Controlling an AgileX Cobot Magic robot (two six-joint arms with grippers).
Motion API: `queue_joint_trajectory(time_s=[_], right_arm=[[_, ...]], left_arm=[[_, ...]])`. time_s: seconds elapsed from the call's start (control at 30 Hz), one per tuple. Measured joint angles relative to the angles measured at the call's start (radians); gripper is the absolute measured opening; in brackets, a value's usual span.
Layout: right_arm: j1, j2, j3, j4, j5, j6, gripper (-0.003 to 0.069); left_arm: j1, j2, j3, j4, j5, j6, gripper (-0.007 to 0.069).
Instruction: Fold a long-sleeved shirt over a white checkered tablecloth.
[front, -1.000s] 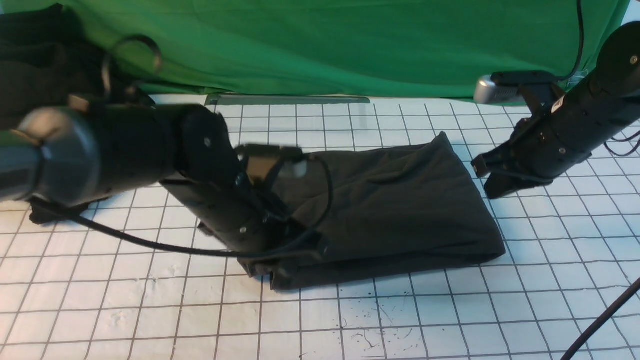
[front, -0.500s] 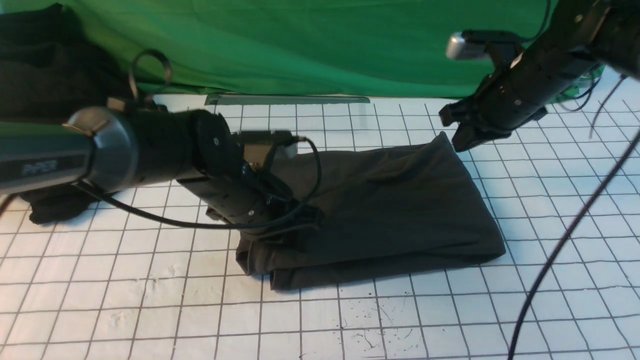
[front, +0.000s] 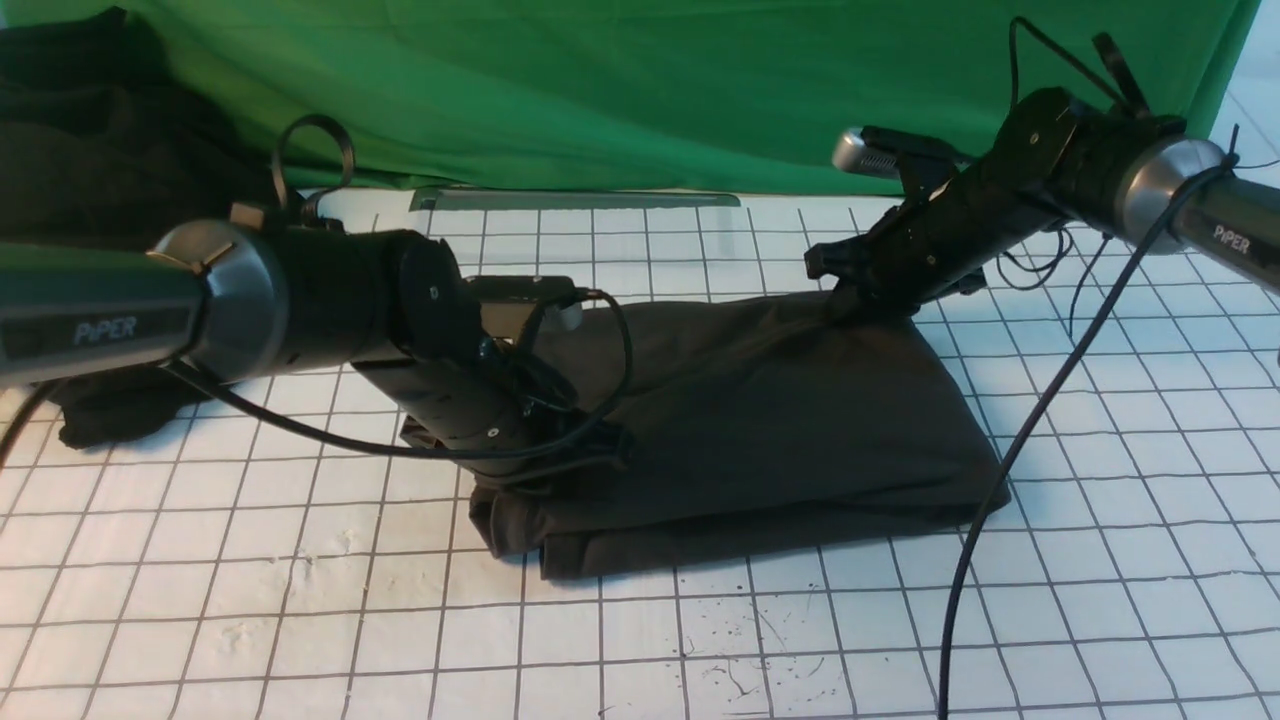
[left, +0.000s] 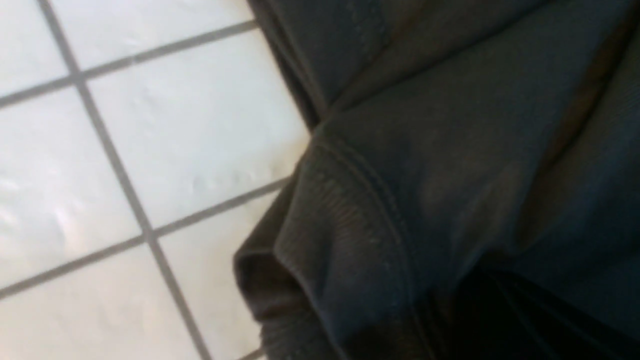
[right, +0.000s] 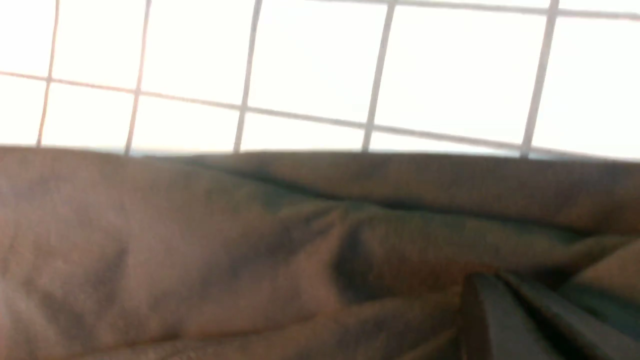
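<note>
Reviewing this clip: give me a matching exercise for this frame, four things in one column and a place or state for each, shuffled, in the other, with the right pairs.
Things:
1. folded dark brown-black long-sleeved shirt
2. white checkered tablecloth with thin grey lines
3. plain green cloth
4. black garment bundle

Places or states:
A. hangs as the backdrop at the far edge
B. heaped at the far left
C. lies folded in the middle, both arms at it
D. spread flat beneath everything

Pairs: 1-C, 2-D, 3-A, 4-B
</note>
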Motion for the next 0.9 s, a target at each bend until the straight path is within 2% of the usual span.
queue_joint_trajectory(time_s=[0.07, 0.3, 0.4, 0.53, 0.73, 0.83, 0.87, 0.9], right_arm=[[-0.002, 0.0, -0.017, 0.0, 0.022, -0.001, 0.0001], [-0.027, -0.096, -0.164, -0.081, 0.272, -0.016, 0.0001], [-0.065, -0.259, -0.177, -0.114, 0.369, -0.024, 0.0001], [-0.102, -0.435, -0.15, -0.136, 0.412, -0.041, 0.0001], [-0.12, -0.81, 0.053, -0.176, 0.335, -0.071, 0.0001], [-0.121, -1.008, 0.202, -0.18, 0.212, -0.086, 0.0001], [-0.121, -1.194, 0.373, -0.182, 0.079, -0.095, 0.0001], [-0.121, -1.211, 0.407, -0.183, 0.048, -0.097, 0.0001]], left_arm=[[0.001, 0.0, -0.001, 0.005, 0.014, 0.0, -0.0004], [0.003, -0.062, 0.001, 0.022, 0.114, -0.004, -0.0004], [0.003, -0.199, 0.001, 0.017, 0.145, -0.004, -0.0004], [0.003, -0.386, 0.001, 0.016, 0.173, -0.004, -0.0004], [0.003, -0.712, 0.001, 0.014, 0.208, -0.004, -0.0004], [0.003, -0.853, 0.002, 0.022, 0.221, -0.004, -0.0004], [0.003, -0.949, 0.017, 0.022, 0.223, -0.004, -0.0004], [0.003, -0.97, 0.024, 0.022, 0.225, -0.005, -0.0004]])
